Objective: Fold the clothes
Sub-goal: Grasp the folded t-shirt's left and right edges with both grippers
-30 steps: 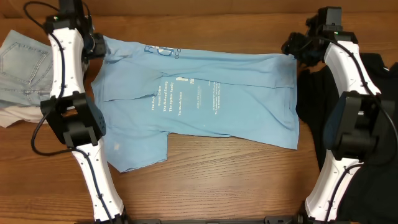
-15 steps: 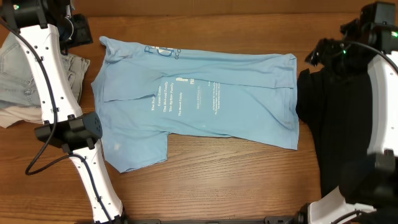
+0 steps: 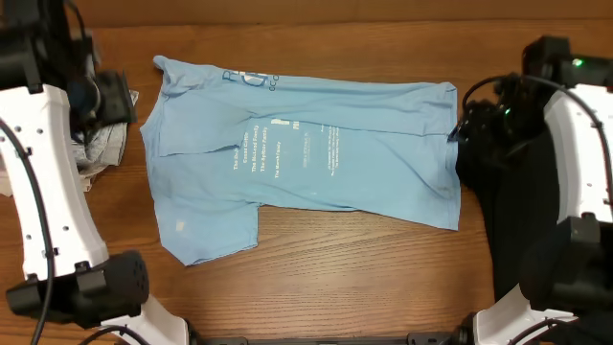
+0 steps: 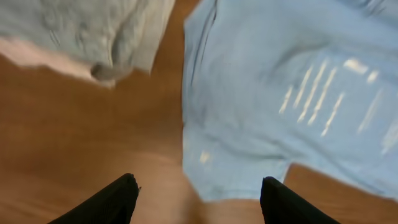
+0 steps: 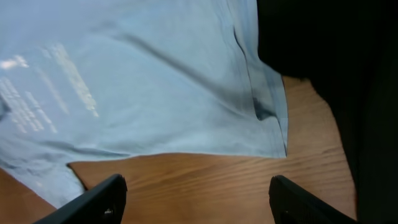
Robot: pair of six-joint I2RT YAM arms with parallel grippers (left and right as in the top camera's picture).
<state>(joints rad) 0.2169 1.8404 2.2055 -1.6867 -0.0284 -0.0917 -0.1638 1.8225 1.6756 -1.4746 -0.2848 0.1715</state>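
The sky-blue T-shirt (image 3: 316, 153) lies spread flat on the wooden table, white print up, its upper part folded over. My left gripper (image 3: 110, 98) hovers open and empty just left of the shirt's left end. In the left wrist view its fingers (image 4: 199, 194) are wide apart above bare wood, with the shirt (image 4: 280, 93) ahead. My right gripper (image 3: 471, 129) hovers open and empty at the shirt's right edge. Its fingers (image 5: 198, 194) are apart above wood, and the shirt's corner (image 5: 155, 81) lies ahead.
A black garment (image 3: 508, 220) lies at the right edge, partly under my right arm; it also shows in the right wrist view (image 5: 323, 43). A pale denim piece (image 3: 107, 146) and an off-white piece (image 4: 37, 53) lie at the left edge. The table (image 3: 364, 278) is wooden.
Both grippers have left the shirt's two far corners and moved outward and toward the front. The shirt has stayed where it lay.
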